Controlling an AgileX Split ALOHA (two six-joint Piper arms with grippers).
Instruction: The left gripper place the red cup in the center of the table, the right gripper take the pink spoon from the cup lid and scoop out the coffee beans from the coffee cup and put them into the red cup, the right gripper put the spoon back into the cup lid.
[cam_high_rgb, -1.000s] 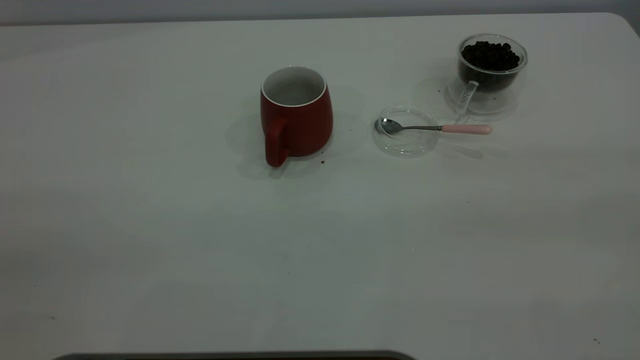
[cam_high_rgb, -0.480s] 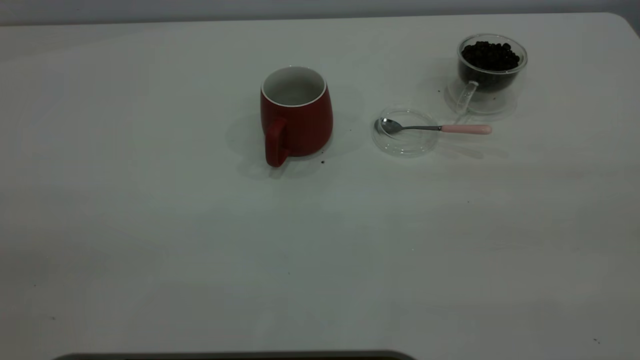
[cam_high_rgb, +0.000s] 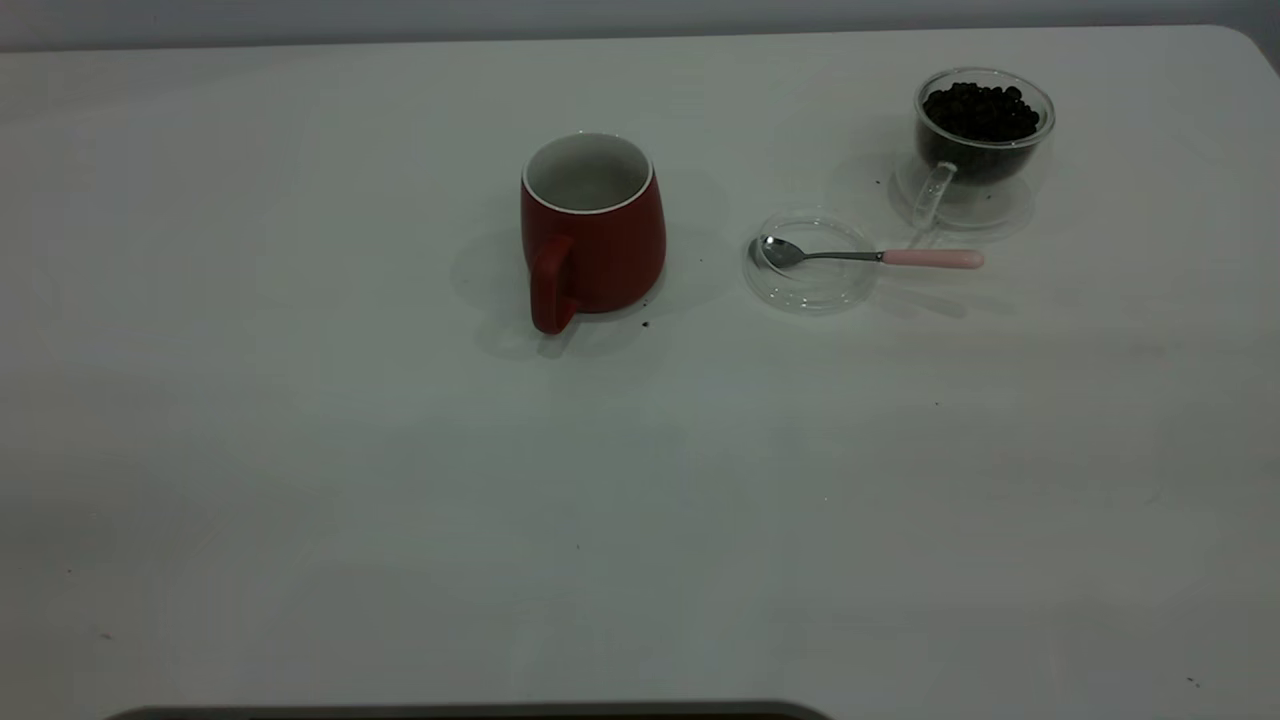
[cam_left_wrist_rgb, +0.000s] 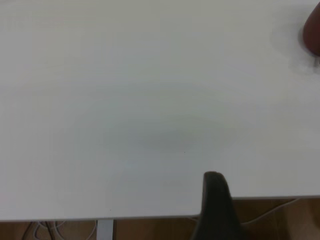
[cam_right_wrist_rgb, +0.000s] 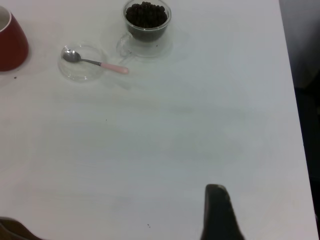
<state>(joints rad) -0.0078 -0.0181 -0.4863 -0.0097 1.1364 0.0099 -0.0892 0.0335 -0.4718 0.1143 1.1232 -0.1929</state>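
While neither arm shows in the exterior view, the dark red ceramic mug with a white inside and white rim, the red cup (cam_high_rgb: 592, 230), stands upright near the middle of the large plain white surface (cam_high_rgb: 400, 480), its thick red loop handle turned toward the near edge. It holds nothing that can be seen from here. To its right, apart from it, lies the small shallow clear glass disc, the cup lid (cam_high_rgb: 812, 262). The small teaspoon with a pale pink handle, the pink spoon (cam_high_rgb: 870, 256), rests with its steel bowl inside the lid and its handle reaching out over the lid's rim to the right. Just behind the spoon's handle stands the small clear double-walled glass coffee cup (cam_high_rgb: 975, 150), its glass handle facing the near edge, filled with a heap of dark roasted coffee beans (cam_high_rgb: 980, 112). A few dark specks lie on the surface by the mug's base.

The left pincer (cam_left_wrist_rgb: 216, 205) hangs high over the surface's edge, well away from the mug; only one dark finger shows, so whether it is spread or closed cannot be told. The right pincer (cam_right_wrist_rgb: 219, 212) hangs above bare surface, well apart from lid, spoon and glass cup; again perhaps a single finger is visible, gripping nothing that shows.
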